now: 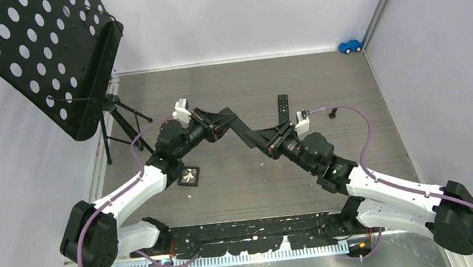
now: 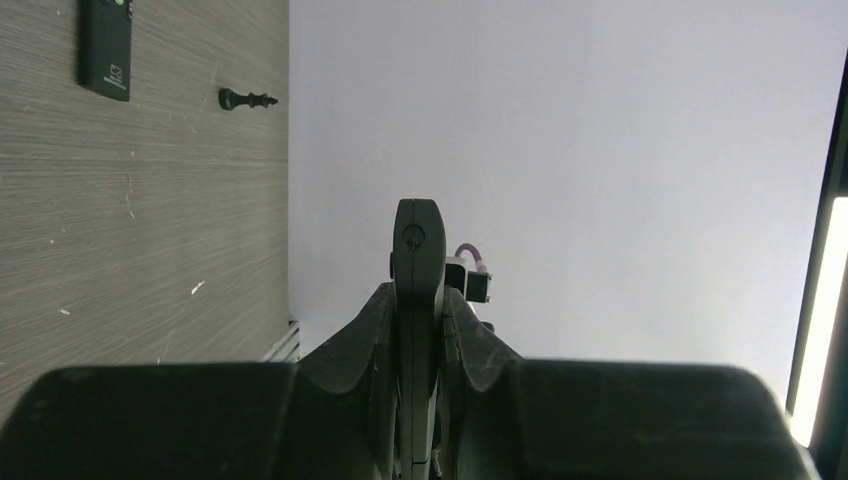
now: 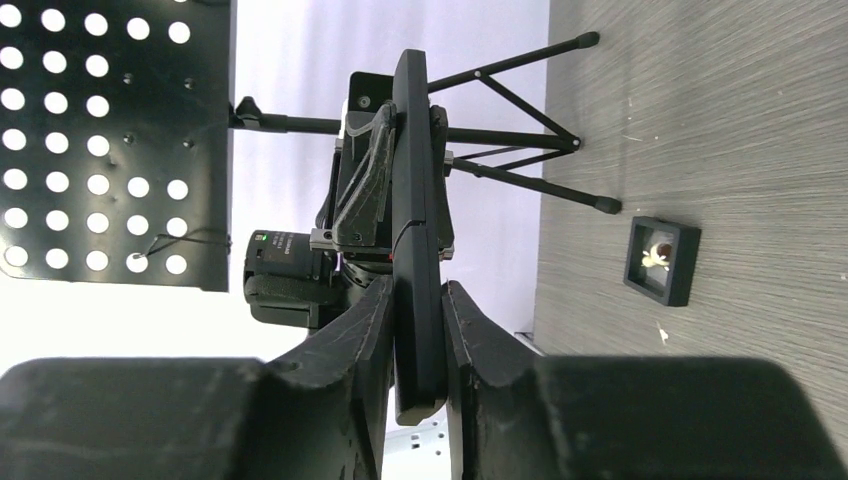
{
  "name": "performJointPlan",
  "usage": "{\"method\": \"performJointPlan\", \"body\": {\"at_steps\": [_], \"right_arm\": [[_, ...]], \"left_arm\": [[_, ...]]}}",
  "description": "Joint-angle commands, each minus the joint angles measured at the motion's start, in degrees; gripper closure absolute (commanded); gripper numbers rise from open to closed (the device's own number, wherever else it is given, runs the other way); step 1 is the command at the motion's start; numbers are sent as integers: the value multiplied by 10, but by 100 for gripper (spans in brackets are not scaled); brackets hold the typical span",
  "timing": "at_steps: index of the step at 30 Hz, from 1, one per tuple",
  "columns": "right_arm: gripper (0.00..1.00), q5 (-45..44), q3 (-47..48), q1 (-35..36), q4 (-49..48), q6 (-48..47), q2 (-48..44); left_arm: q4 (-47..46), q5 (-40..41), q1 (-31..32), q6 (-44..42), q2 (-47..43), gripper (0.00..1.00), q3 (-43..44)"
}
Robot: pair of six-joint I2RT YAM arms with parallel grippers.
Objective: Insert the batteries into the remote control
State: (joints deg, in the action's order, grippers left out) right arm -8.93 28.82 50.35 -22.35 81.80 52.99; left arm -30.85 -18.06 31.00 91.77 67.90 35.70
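A black remote control hangs flat above the table, held between the two arms. My left gripper is shut on one end; in the left wrist view the remote sticks up out of the gripper. My right gripper has the other end between its fingers, with both pads against the remote in the right wrist view, where the gripper sits low in frame. The batteries are out of view.
A second black remote lies on the table behind the grippers, a black chess piece to its right. A small black framed box sits near the left arm. A perforated music stand stands at the left; a blue toy car is far back.
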Motion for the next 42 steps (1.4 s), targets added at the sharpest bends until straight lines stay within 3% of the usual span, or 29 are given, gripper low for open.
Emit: {"method": "performJointPlan", "body": {"at_steps": [1, 9, 22, 31, 34, 39, 42], "right_arm": [[76, -9, -11, 0, -43, 16, 25], [86, -15, 4, 0, -111, -6, 79], [87, 14, 52, -31, -136, -20, 123], [86, 77, 47, -62, -81, -77, 77], [77, 92, 68, -63, -22, -119, 52], [46, 135, 60, -63, 6, -154, 6], [34, 193, 59, -63, 12, -170, -16]], "left_arm": [[-86, -7, 17, 20, -21, 100, 12], [-92, -2, 62, 14, -47, 100, -10], [-92, 9, 118, -7, -74, 100, -44], [-27, 28, 114, -128, -103, 100, -21], [-5, 27, 105, -155, -109, 100, -9], [17, 21, 78, -167, -111, 100, -3], [15, 11, 66, -167, -109, 100, -7]]}}
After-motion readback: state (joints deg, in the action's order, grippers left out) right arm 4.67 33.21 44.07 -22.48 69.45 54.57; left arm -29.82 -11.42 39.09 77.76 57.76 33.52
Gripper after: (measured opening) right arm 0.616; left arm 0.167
